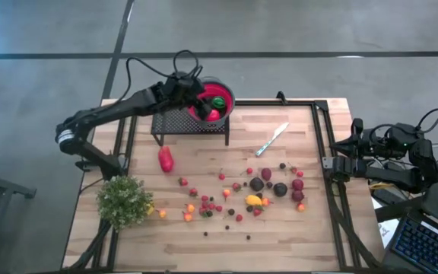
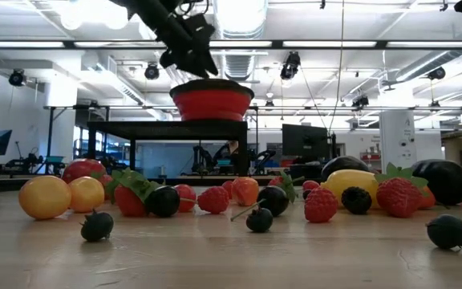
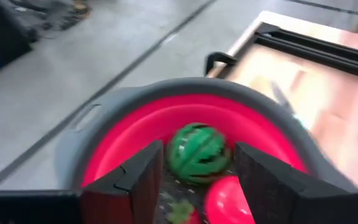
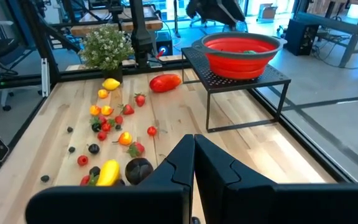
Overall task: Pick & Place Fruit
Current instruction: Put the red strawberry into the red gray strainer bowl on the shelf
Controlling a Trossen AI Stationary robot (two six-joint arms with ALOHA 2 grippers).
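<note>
My left tool (image 1: 204,103) is hanging over the bowl (image 1: 226,97).
Its fingers are standing spread around nothing, a green fruit (image 3: 197,152) lying below; my right tool (image 1: 333,156), pressed together, is waiting off the counter's (image 1: 295,236) right edge.

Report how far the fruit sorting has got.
Done: a green fruit and at least one red piece lie in the red bowl on the black stand. In hand: nothing; the left gripper hangs open over the bowl. The right gripper waits shut at the table's edge. Left: most fruit, including the large red piece, remains on the table.
</note>
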